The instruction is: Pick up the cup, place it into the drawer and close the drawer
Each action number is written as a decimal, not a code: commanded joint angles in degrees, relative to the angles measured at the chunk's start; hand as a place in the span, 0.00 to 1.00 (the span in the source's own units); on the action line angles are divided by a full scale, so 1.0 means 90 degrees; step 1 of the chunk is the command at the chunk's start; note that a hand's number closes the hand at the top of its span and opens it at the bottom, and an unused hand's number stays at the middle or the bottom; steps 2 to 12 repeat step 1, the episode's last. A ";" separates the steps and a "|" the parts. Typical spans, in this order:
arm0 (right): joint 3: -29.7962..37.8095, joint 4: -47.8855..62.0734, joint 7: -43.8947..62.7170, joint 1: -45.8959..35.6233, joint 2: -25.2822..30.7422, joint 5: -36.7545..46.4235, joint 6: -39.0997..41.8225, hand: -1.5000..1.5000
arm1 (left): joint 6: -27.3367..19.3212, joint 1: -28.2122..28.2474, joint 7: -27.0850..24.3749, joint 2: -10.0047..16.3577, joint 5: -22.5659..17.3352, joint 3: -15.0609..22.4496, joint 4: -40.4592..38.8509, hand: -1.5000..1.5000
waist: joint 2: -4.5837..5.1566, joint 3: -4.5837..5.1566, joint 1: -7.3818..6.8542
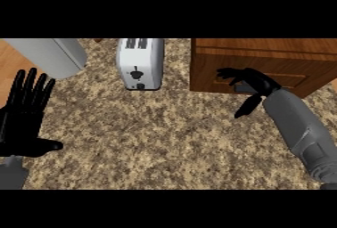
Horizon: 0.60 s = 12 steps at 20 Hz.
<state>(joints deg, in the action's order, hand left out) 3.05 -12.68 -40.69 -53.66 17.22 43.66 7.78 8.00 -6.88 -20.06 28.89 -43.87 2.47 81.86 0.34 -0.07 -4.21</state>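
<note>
Head view: the right hand (pixel 253 82) is at the front of the wooden drawer (pixel 293 76), fingers spread and loosely bent, thumb pointing down; whether they touch the wood cannot be told. The cup cannot be made out. The left hand (pixel 23 118) rests open at the left edge, fingers straight and spread apart. On the speckled counter (pixel 164 138) stands a white toaster (pixel 140 62), its lettering too small to read.

Kitchen: speckled granite counter (pixel 164 133), white toaster (pixel 140 63), wooden drawer cabinet (pixel 263 55); grey appliance (pixel 52 55) top-left, possibly kettle.
</note>
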 commanded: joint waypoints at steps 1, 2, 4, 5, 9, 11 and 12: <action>0.0157 0.0316 0.0745 -0.0462 0.0386 0.0054 -0.0429 0.00 | -0.0018 -0.0010 -0.0045 -0.0081 0.0056 0.0019 0.0040 0.00 | 0.0207 -0.0016 -0.0152; 0.0157 0.0316 0.0745 -0.0462 0.0386 0.0054 -0.0429 0.00 | -0.0018 -0.0010 -0.0045 -0.0081 0.0056 0.0019 0.0040 0.00 | 0.0207 -0.0016 -0.0152; 0.0157 0.0316 0.0745 -0.0462 0.0386 0.0054 -0.0429 0.00 | -0.0018 -0.0010 -0.0045 -0.0081 0.0056 0.0019 0.0040 0.00 | 0.0207 -0.0016 -0.0152; 0.0157 0.0316 0.0745 -0.0462 0.0386 0.0054 -0.0429 0.00 | -0.0018 -0.0010 -0.0045 -0.0081 0.0056 0.0019 0.0040 0.00 | 0.0207 -0.0016 -0.0152; 0.0157 0.0316 0.0745 -0.0462 0.0386 0.0054 -0.0429 0.00 | -0.0018 -0.0010 -0.0045 -0.0081 0.0056 0.0019 0.0040 0.00 | 0.0207 -0.0016 -0.0152; 0.0157 0.0316 0.0745 -0.0462 0.0386 0.0054 -0.0429 0.00 | -0.0018 -0.0010 -0.0045 -0.0081 0.0056 0.0019 0.0040 0.00 | 0.0207 -0.0016 -0.0152; 0.0157 0.0316 0.0745 -0.0462 0.0386 0.0054 -0.0429 0.00 | -0.0018 -0.0010 -0.0045 -0.0081 0.0056 0.0019 0.0040 0.00 | 0.0207 -0.0016 -0.0152</action>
